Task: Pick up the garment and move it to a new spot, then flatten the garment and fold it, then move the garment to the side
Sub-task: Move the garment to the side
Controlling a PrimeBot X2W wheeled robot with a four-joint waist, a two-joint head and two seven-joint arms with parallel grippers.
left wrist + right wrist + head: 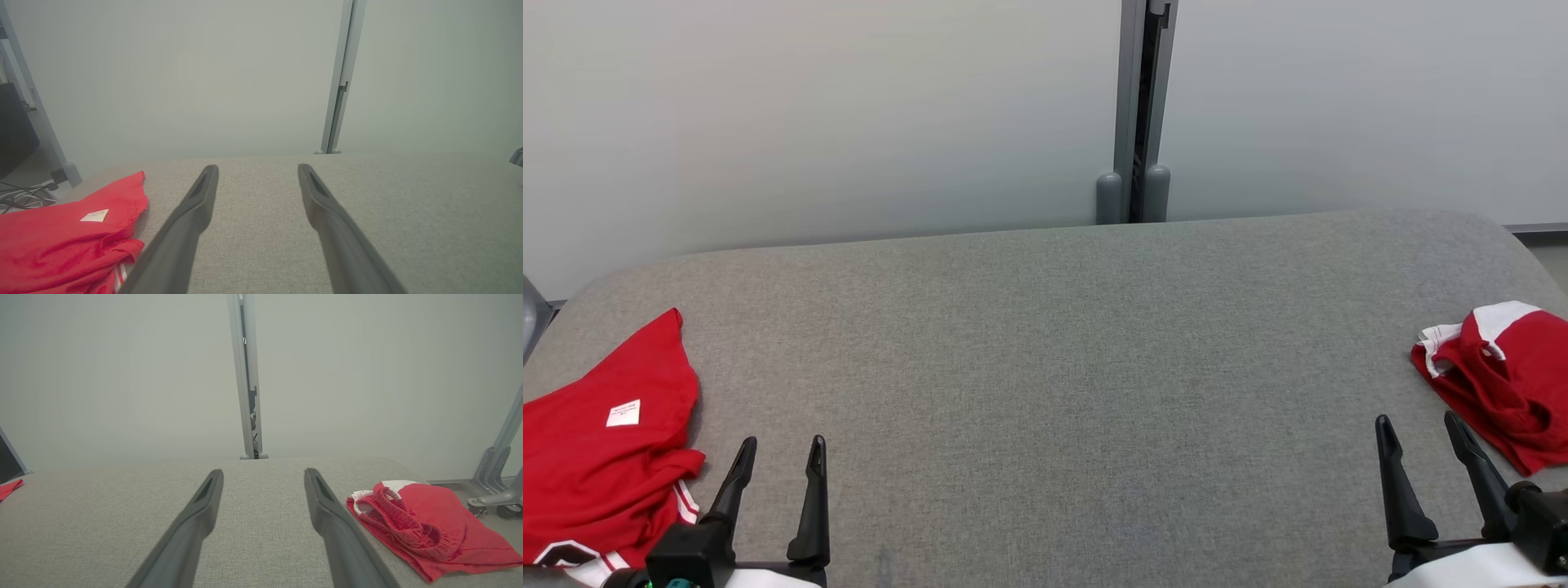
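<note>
The red shirt (596, 433) lies in a loose heap at about 8 o'clock on the gray table (1045, 367). Its cloth is rumpled, a white tag (623, 412) faces up, and one edge runs off the near left rim. That slack, unfolded lie suggests it is the garment waiting to be picked up, though I cannot be sure. A pair of red shorts (1511, 384) with white trim sits at about 3 o'clock by the right rim. It is bunched into a tighter bundle with the waistband on top, and looks more like something set aside.

The left claw (783, 445) rests low at 7 o'clock, just beside the shirt's inner edge but apart from it, fingers spread wide and holding nothing. The right claw (1418, 420) sits at 5 o'clock, also spread and empty, near the shorts without touching them. Both point toward 12 o'clock across the wide middle of the table, which is probably the room for flattening and folding.

Beyond the table stands a pale wall (849, 106) with a gray post (1139, 106) at 12 o'clock.
</note>
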